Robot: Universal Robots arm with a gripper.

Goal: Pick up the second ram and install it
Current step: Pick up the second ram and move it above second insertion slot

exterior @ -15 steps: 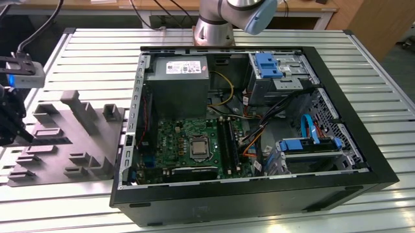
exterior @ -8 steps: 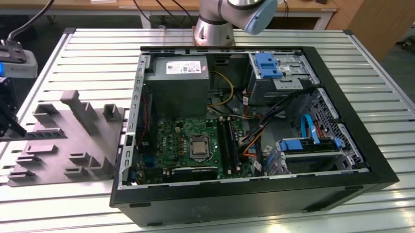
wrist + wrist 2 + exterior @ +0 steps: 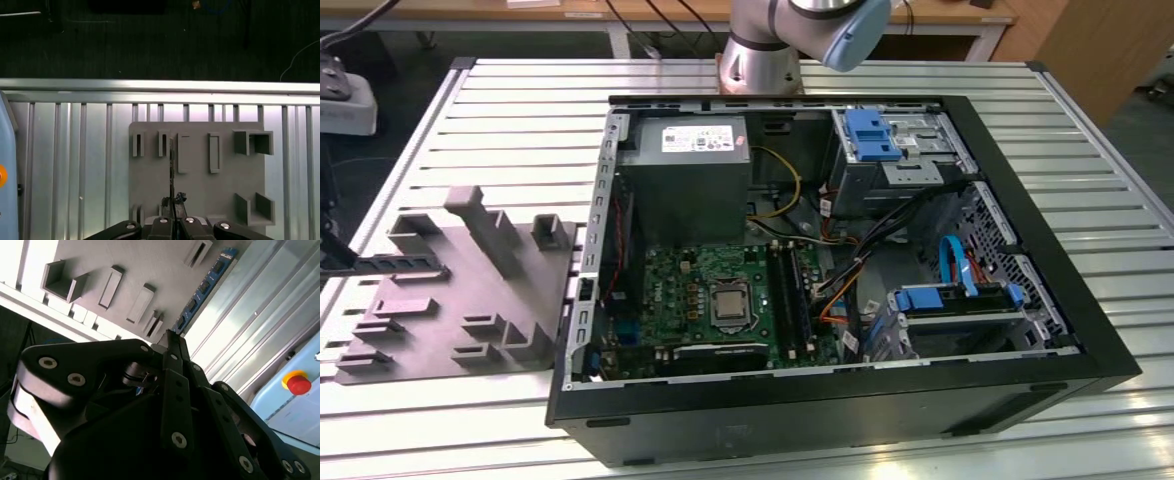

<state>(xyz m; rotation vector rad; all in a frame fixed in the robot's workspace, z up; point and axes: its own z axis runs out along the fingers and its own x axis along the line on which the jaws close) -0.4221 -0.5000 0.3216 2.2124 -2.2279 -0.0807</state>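
In both wrist views, gripper (image 3: pixel 170 342) (image 3: pixel 173 204) with black linkage arms, jaws clenched together on one end of the second ram (image 3: pixel 202 287) (image 3: pixel 171 165). Rest of the stick reaching out past the jaws, away from the wrist. In the second wrist view, shown from its flat side: blue board with a row of dark patches along it. In the first wrist view, shown edge-on as one very thin dark line.

Behind the stick in both wrist views, grey moulded tray (image 3: pixel 150 265) (image 3: pixel 210 195) with several narrow pockets and some open box shapes. In the first wrist view, the thin line placed between two of the upright narrow pockets. Touching the tray or held apart from it: cannot tell.

Under the tray, slatted metal counter (image 3: pixel 260 300) (image 3: pixel 95 165) (image 3: pixel 507 130). Near the counter edge in the second wrist view, light blue box with a red button (image 3: pixel 298 382) on a yellow base.

In the exterior view, same grey tray (image 3: pixel 520 260) lying on the counter at the exterior view's left, just beside an open black computer case (image 3: pixel 854 405). Inside the case, green motherboard (image 3: pixel 687 285) with long black slots (image 3: pixel 787 290) along its side toward the exterior view's right. Behind the case, base of the arm (image 3: pixel 761 50).
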